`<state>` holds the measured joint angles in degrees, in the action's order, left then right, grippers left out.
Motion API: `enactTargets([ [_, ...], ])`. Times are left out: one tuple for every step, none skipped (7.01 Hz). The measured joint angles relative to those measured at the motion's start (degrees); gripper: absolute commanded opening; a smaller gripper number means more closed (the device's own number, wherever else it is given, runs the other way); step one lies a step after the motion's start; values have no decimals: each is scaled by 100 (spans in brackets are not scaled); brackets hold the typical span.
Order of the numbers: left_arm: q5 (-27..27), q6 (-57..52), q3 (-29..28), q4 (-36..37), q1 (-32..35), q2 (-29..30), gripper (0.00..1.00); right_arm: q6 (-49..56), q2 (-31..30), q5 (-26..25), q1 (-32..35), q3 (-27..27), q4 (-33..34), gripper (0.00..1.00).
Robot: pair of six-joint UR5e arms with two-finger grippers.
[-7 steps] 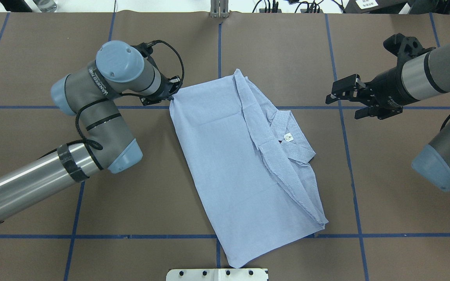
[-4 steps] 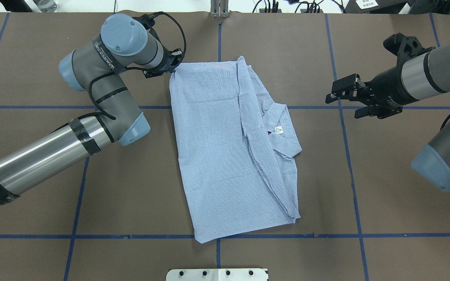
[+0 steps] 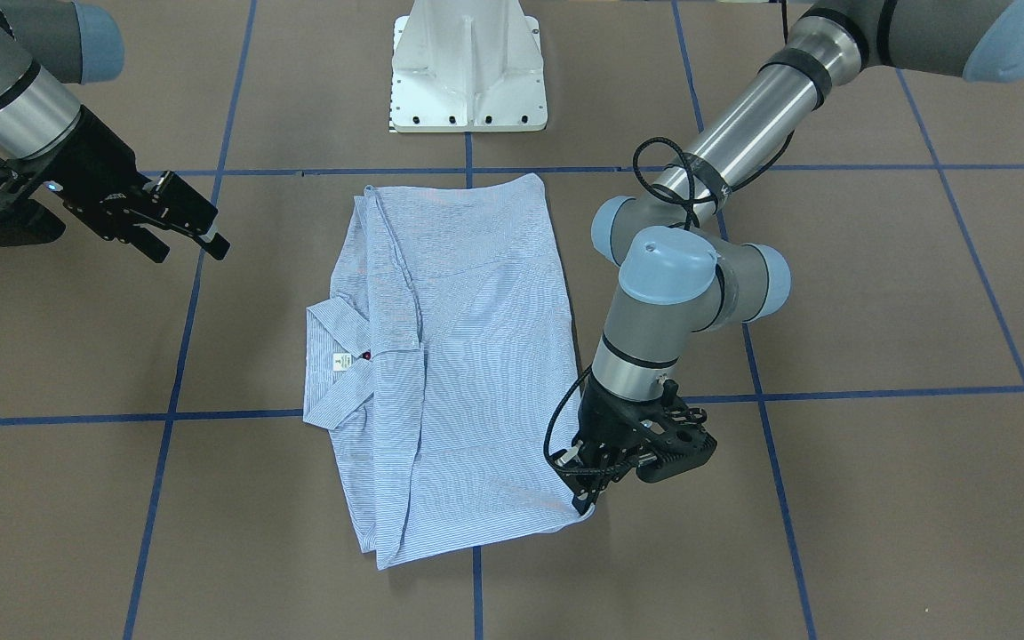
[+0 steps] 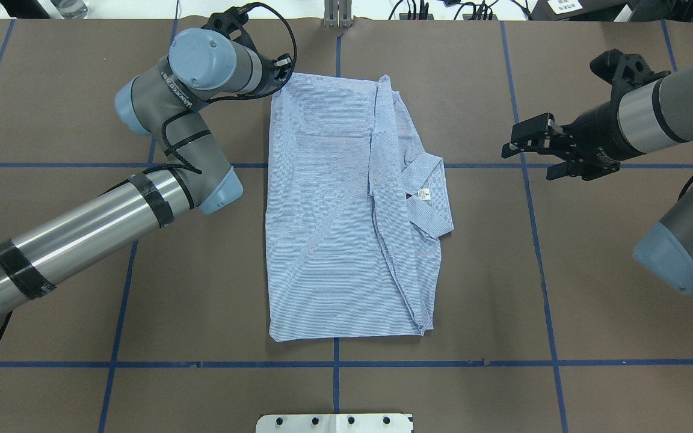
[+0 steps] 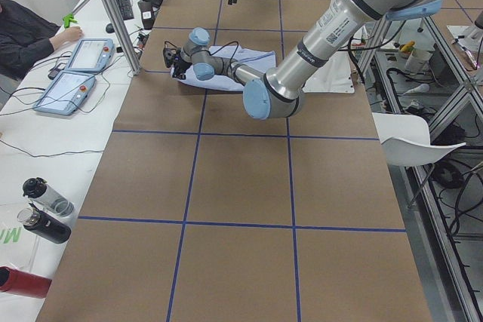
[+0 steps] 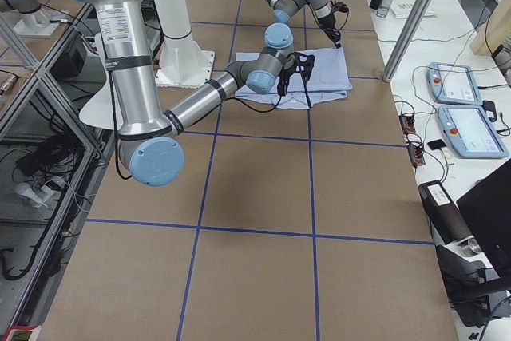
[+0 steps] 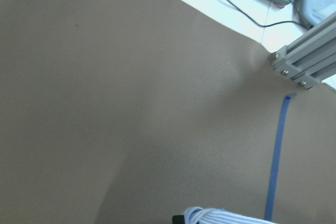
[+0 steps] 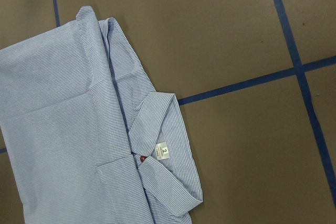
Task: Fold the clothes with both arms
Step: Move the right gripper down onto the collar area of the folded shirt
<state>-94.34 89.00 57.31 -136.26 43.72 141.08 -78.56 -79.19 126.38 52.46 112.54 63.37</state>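
The light blue pinstriped shirt (image 4: 328, 210) lies folded lengthwise on the brown table, collar and white neck label (image 4: 424, 193) on its right side. It also shows in the front view (image 3: 468, 356) and the right wrist view (image 8: 63, 129). My left gripper (image 4: 275, 71) is shut on the shirt's far left corner, low at the table; the front view shows it too (image 3: 585, 500). The left wrist view shows a bit of striped cloth (image 7: 226, 216) at the bottom edge. My right gripper (image 4: 512, 150) is open and empty, hovering to the right of the shirt.
The white pedestal base (image 4: 334, 423) stands at the near edge. An aluminium post (image 4: 337, 15) stands at the far edge, close to the shirt's far end. Blue tape lines (image 4: 539, 240) cross the table. Tablets (image 5: 75, 73) lie on a side bench.
My left gripper has moved toward the table's far edge, pulling the shirt's corner with it. The shirt has slid away from the base and turned to lie square. The right arm has not moved.
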Motion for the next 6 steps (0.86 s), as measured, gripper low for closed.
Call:
enactTargets([
  [73, -32, -91, -138, -8, 7, 99, 48, 0, -28, -4, -1, 2, 100],
  [98, -259, -108, -207, -13, -2, 100, 164, -1, -48, -16, -7, 19, 100],
  [101, -606, -84, -232, -17, -30, 100, 393, -5, -69, -30, -37, 48, 100],
  [82, -769, 15, -229, -18, -98, 100, 612, -4, -128, -64, -83, 73, 100],
  [18, -830, 222, -203, -8, -235, 100, 736, 93, -278, -166, -181, 169, 100],
  [-162, -852, 411, -175, 9, -384, 100, 848, 328, -499, -334, -321, 421, 100],
])
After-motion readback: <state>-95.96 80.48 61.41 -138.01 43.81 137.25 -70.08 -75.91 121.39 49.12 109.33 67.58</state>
